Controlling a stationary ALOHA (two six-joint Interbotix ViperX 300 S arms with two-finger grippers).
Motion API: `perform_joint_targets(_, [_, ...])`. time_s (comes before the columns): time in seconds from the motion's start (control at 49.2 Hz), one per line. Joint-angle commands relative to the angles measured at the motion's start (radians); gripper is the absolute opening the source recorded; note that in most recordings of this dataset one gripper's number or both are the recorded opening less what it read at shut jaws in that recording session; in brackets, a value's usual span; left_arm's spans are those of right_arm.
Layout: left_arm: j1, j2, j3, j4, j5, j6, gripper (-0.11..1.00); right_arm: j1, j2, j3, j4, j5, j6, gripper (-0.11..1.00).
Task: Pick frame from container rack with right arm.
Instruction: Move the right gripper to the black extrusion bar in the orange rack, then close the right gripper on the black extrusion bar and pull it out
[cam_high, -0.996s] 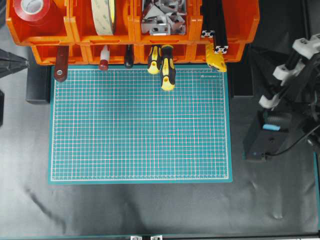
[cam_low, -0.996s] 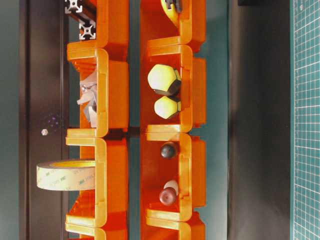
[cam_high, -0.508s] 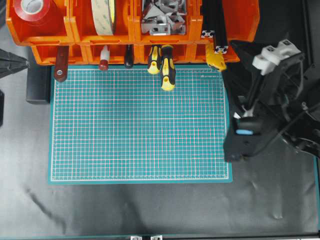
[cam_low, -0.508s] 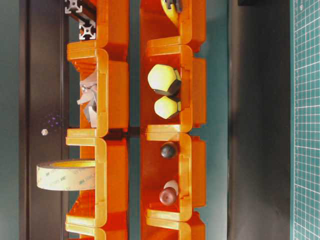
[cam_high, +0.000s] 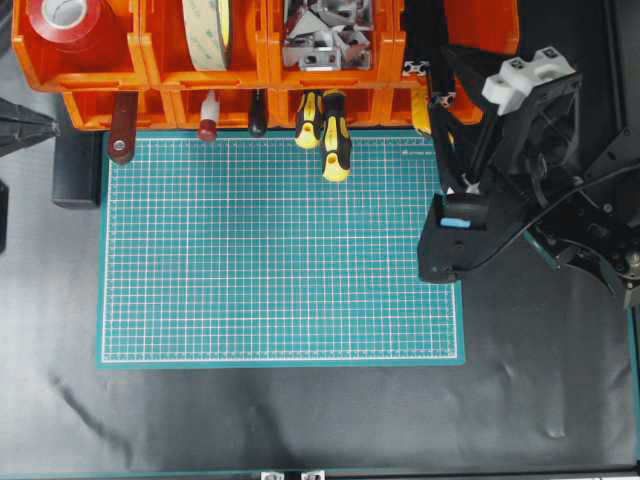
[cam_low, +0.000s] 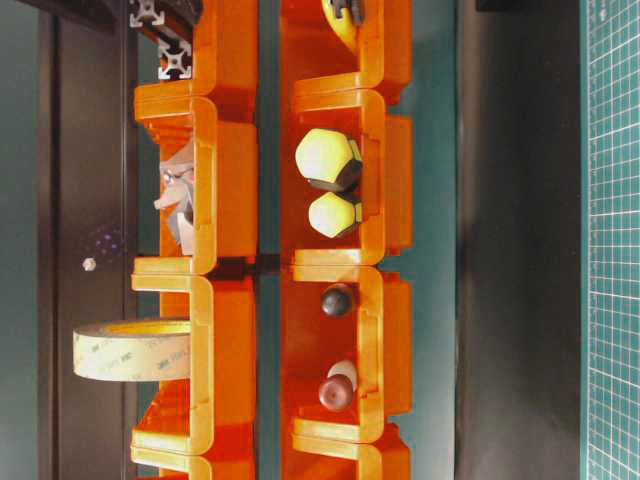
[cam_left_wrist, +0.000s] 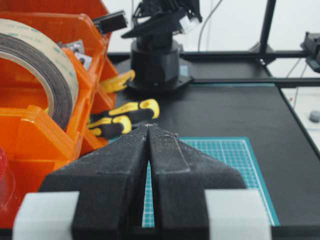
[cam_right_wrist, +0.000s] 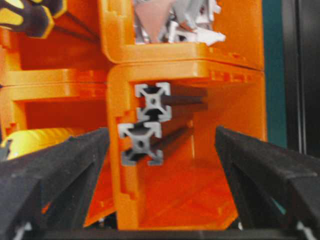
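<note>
Right end effector (cam_right_wrist: 160, 165) wide open, holding nothing, fingers apart before frame (cam_right_wrist: 141, 143) in container rack (cam_right_wrist: 235, 60).

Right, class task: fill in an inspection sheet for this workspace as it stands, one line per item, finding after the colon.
Surface: green cutting mat on a dark tabletop, its middle bare.
Job's things: two frames stacked in the upper right bin of the container rack, silvery ends facing out.
Clutter: yellow-and-black screwdrivers, red tape roll, beige tape roll, metal brackets.
Grippers: right claw open, facing the frames, apart from them; left claw shut, holding nothing.
Cables: black leads run along the right arm.
Surroundings: black metal rails at the table's edge, white background beyond.
</note>
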Motion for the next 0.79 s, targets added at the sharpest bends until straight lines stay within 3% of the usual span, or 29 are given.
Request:
perform_joint_targets(0.0, [0.002, 0.003, -0.015, 0.003, -0.005, -0.003, 0.00, -0.002, -0.006, -0.006, -0.011, -0.011, 0.006, 0.81])
perform_joint_targets(0.203, [0.003, 0.003, -0.015, 0.003, -0.005, -0.003, 0.00, -0.002, -0.002, 0.002, -0.006, -0.017, 0.020, 0.70])
perform_joint_targets(0.427, [0.003, -0.003, -0.017, 0.003, -0.005, -0.003, 0.00, 0.000, 0.006, 0.003, 0.005, -0.017, 0.017, 0.28])
perform_joint_targets(0.61, [0.002, -0.005, -0.017, 0.003, -0.005, -0.005, 0.00, 0.021, 0.006, -0.012, 0.000, 0.032, 0.017, 0.27])
perform_joint_targets(0.772, [0.002, -0.009, -0.017, 0.003, -0.003, -0.005, 0.00, 0.077, 0.003, -0.058, -0.040, 0.126, 0.003, 0.27])
